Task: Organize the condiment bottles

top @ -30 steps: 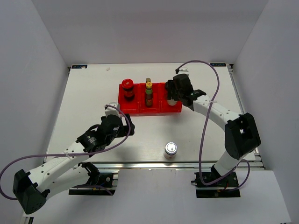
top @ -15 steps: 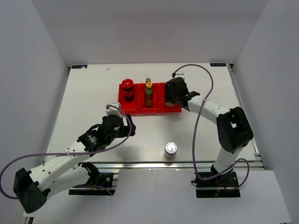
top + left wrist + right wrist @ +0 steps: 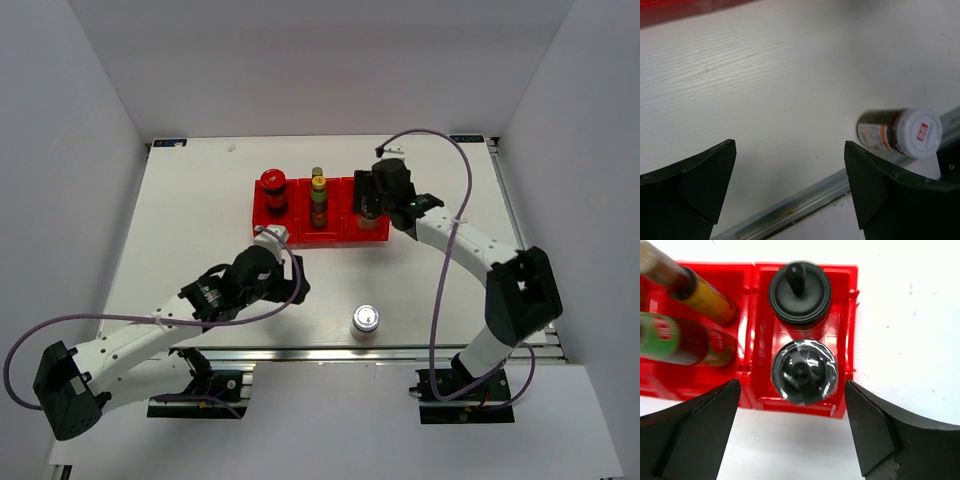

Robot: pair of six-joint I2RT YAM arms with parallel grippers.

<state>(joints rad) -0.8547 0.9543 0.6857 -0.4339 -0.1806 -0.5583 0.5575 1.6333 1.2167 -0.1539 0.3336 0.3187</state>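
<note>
Three joined red bins [image 3: 300, 236] stand mid-table. A red-lidded jar [image 3: 272, 186] fills the left one. The thin yellow-labelled bottle [image 3: 317, 176] and the yellow-capped bottle [image 3: 319, 197] share the middle one. My right gripper [image 3: 370, 204] hovers open over the right bin [image 3: 790, 409], where a black-lidded jar [image 3: 800, 292] and a dark-metallic-lidded jar [image 3: 804, 371] stand one behind the other, the jaws [image 3: 792, 430] apart from both. A silver-lidded jar [image 3: 365, 320] stands alone near the front edge. My left gripper [image 3: 290, 283] is open and empty, left of that jar [image 3: 905, 132].
The table's metal front rail [image 3: 805, 200] runs just below the left fingers and close in front of the lone jar. White walls enclose the table on three sides. A purple cable loops above each arm.
The right gripper has opened and let go of the dark-metallic-lidded jar, which now stands in the right bin. The left arm has moved right, toward the silver-lidded jar.
</note>
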